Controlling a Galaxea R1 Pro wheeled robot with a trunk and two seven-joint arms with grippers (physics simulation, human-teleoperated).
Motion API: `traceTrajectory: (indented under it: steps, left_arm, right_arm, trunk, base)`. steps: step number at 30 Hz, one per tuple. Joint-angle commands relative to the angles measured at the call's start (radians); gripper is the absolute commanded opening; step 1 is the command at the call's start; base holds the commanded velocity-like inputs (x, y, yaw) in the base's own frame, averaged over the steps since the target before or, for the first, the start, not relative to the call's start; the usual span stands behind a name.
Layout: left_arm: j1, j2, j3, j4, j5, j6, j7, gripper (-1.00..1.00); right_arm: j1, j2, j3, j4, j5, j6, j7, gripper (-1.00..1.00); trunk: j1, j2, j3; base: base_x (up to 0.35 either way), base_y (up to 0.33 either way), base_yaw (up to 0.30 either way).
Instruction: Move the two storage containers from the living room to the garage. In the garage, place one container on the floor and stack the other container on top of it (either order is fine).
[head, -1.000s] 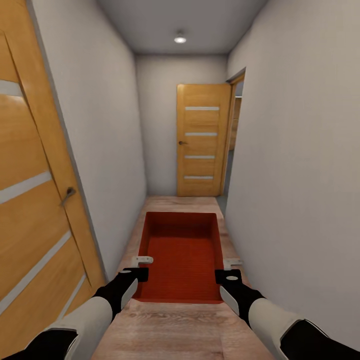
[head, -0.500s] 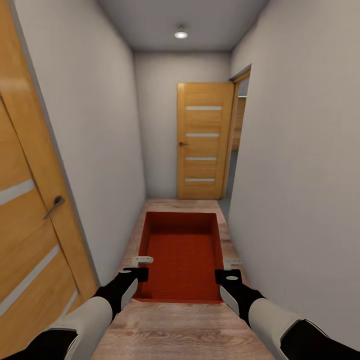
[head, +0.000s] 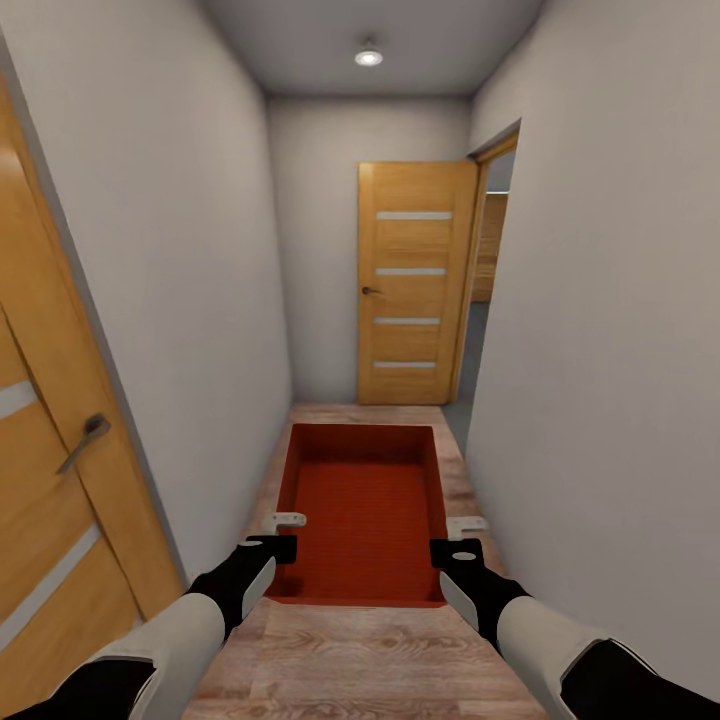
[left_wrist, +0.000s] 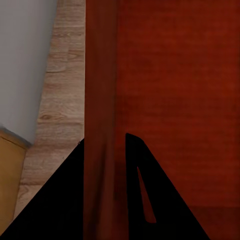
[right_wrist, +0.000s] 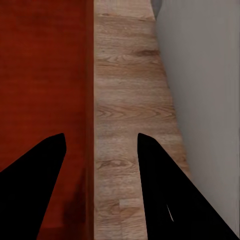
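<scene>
One orange-red open-top storage container (head: 360, 510) hangs in front of me over the light wood plank floor (head: 350, 660) of a narrow corridor. My left gripper (head: 280, 535) is shut on its left wall; in the left wrist view the dark fingers (left_wrist: 65, 200) squeeze that red wall (left_wrist: 102, 100) between them. My right gripper (head: 458, 538) sits at the right wall. In the right wrist view its fingers (right_wrist: 35, 170) stand wide apart astride the wall's edge (right_wrist: 90, 100), with bare floor showing in the gap. The garage is out of view.
Grey-white walls close in on both sides. A wooden door with a lever handle (head: 60, 470) stands close on my left. At the corridor's end is another wooden door (head: 412, 285), with an open doorway (head: 490, 280) just right of it.
The view has advanced along the corridor: the left door slides out to the side and the far door looks nearer. The container and both arms hold the same place before me.
</scene>
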Motion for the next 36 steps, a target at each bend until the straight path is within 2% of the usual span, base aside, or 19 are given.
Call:
traceTrajectory:
  steps: [1, 12, 36]
  left_arm:
    - [0.0, 0.001, 0.017, -0.001, -0.014, 0.008, 0.01, -1.0]
    - [0.0, 0.001, 0.017, -0.001, -0.014, 0.008, 0.01, -1.0]
    - [0.0, 0.002, 0.018, 0.0, -0.014, 0.008, 0.011, -1.0]
  right_arm:
    - [-0.001, 0.0, -0.03, -0.012, 0.005, 0.005, 0.035, -1.0]
    - [-0.001, 0.0, -0.03, -0.012, 0.005, 0.005, 0.035, -1.0]
    - [-0.001, 0.0, -0.03, -0.012, 0.005, 0.005, 0.035, -1.0]
  trunk:
    - [0.001, -0.002, -0.002]
    - [0.001, -0.002, -0.002]
    - [0.001, -0.002, -0.002]
  base:
    - [0.322, 0.093, 0.0]
    - [0.322, 0.083, 0.0]
    - [0.323, 0.002, 0.0]
